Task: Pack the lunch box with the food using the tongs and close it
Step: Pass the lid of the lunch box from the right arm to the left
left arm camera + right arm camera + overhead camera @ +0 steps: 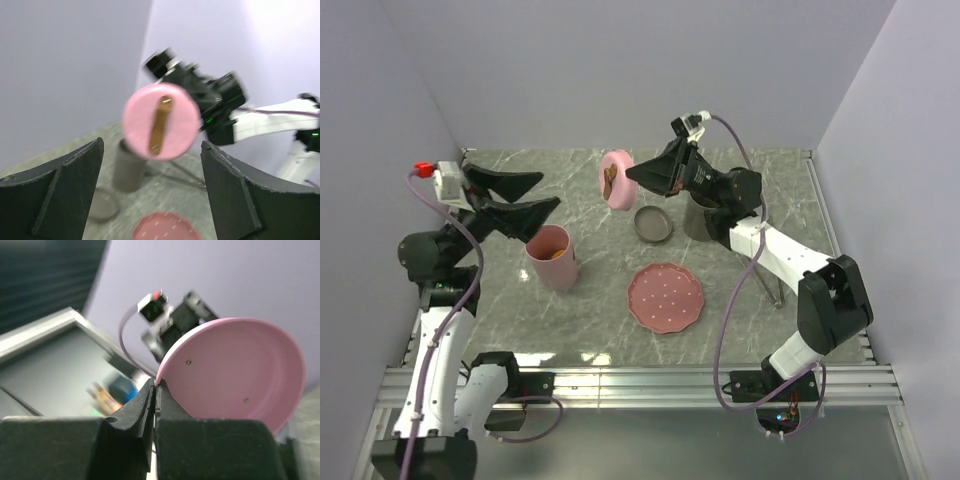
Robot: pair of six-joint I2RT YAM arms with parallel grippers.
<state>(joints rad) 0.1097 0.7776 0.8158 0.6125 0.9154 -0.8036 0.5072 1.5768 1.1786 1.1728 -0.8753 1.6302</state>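
Pink round lid (615, 180) with a brown strap across its face stands on edge in the air, rim pinched by the right gripper (632, 176); the left gripper (550, 190) gapes wide near the pink tub (558, 272) holding orange-brown food (553, 252), beside the scalloped plate (665, 298)

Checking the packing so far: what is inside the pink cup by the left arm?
Inside the pink cup, something orange-brown shows below the rim. What lies under it is hidden by the cup wall. The right gripper holds a pink lid aloft.
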